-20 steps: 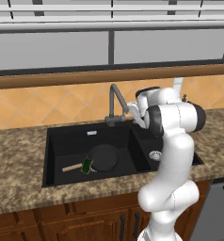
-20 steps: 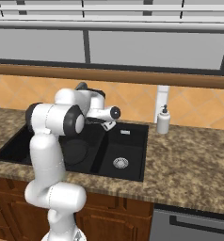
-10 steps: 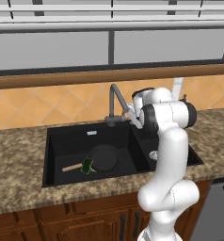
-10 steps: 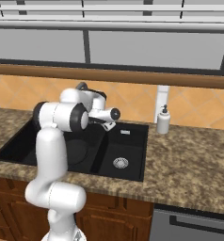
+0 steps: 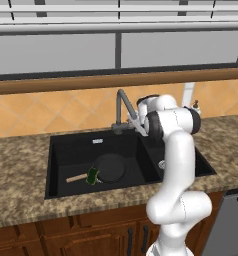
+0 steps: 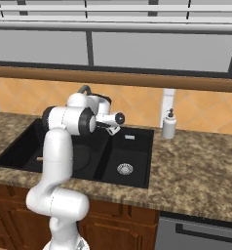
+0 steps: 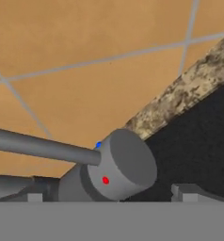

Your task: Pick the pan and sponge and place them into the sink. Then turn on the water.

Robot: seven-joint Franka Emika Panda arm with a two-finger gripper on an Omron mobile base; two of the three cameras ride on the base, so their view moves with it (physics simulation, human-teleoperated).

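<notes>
Reaching toward the back of the sink (image 5: 61, 165), the white arm is holding its hand (image 7: 109, 196) right at the base of the dark grey faucet (image 5: 122, 107). In the hand view, the two fingertips (image 7: 187, 192) are standing well apart, one on each side of the faucet's round grey valve body (image 7: 116, 167), which is carrying a red dot and a blue dot; a thin grey lever (image 7: 38, 146) is sticking out from it. Nothing is clamped between the fingers.

The pan (image 5: 110, 167) is lying flat in the large left basin, its light wooden handle (image 5: 76, 177) pointing toward the front left. The sponge (image 5: 93, 175) is sitting just against the pan's near rim, beside the handle. A round silver drain (image 6: 125, 169) is showing in the smaller right basin.

A white soap dispenser (image 6: 169, 125) is standing on the speckled stone surface (image 6: 196, 166) to the right of the sink, in front of the orange tiled wall (image 7: 85, 61).
</notes>
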